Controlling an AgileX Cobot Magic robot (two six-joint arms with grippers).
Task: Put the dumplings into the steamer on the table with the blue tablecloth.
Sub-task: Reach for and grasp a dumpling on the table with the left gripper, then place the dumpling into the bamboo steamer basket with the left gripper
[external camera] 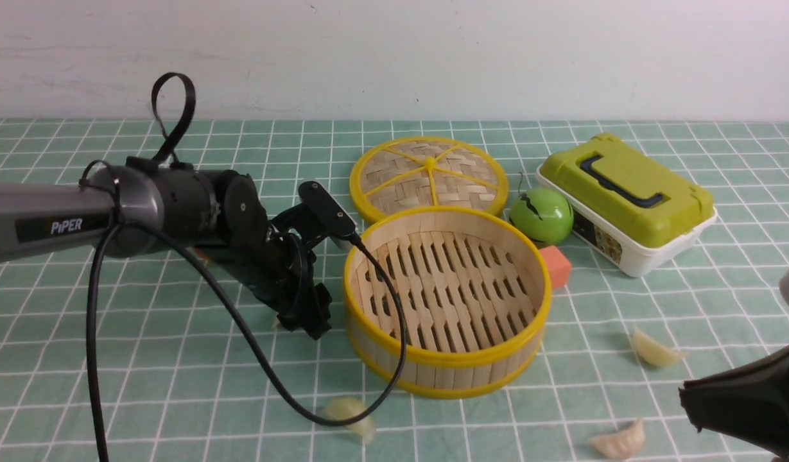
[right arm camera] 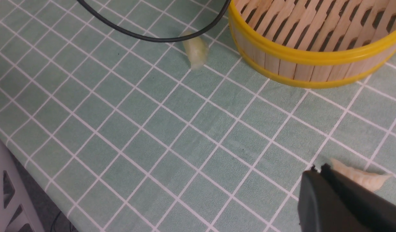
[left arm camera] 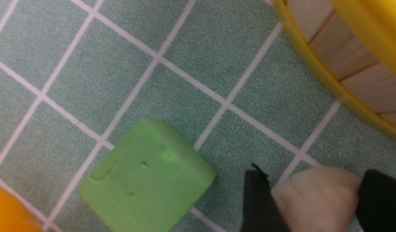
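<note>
Watching the left jaws first, because that is where I am expecting trouble: they are still wide, closing on one dumpling (left arm camera: 315, 195), its pale body between the two black fingers (left arm camera: 255, 203). They are sitting down at the desk (left arm camera: 72, 64), close beside the outer wall of the steamer (left arm camera: 342, 61). I cannot see how deep the grip is going, and the skin is looking glossy, so the dumpling could be slipping out as I am lifting. The yellow rim is standing above the jaws, so I am wanting a clean rise before crossing over. Going sideways too soon would be knocking the basket or scraping the dumpling off against the wall. The green cube (left arm camera: 146, 177) is lying just beside the jaws, apart from them, and could be getting nudged. The black cable (right arm camera: 159, 40) is drooping across a second dumpling (right arm camera: 195, 51) in front of the steamer and may be dragging it once the arm is moving.

The right jaws are hanging well up at the near right of the desk, with a third dumpling (right arm camera: 365, 178) lying on the cloth just beyond their tip, not between them. They are standing shut. A fourth dumpling (external camera: 654, 350) is lying apart to the right of the steamer, whose slatted floor is holding nothing.
</note>
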